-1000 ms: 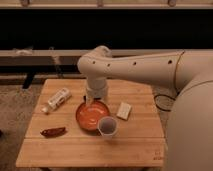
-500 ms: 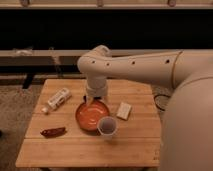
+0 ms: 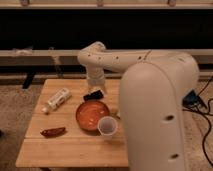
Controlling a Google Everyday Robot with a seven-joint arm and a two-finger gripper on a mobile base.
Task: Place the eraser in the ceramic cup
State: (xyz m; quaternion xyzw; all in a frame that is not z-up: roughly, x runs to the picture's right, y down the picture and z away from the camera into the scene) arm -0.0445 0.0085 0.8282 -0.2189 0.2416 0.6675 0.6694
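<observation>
The eraser (image 3: 93,94) sits at the tip of the gripper (image 3: 94,90), centre of the frame; whether the jaws pinch it I cannot tell; just below lies the orange-red plate (image 3: 92,116); the ceramic cup (image 3: 107,126) stands at the plate's lower right rim, on the wooden table (image 3: 70,147).

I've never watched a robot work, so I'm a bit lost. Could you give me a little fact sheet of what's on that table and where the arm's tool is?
table: small, wooden
tool: at the arm's end, over the table's far half, behind the plate
eraser: dark block right below the tool, not in the cup
cup: pale, upright, at the plate's near right rim
plate: orange-red, mid-table
bottle: white, lying on the left
chilli: dark red, near left
</observation>
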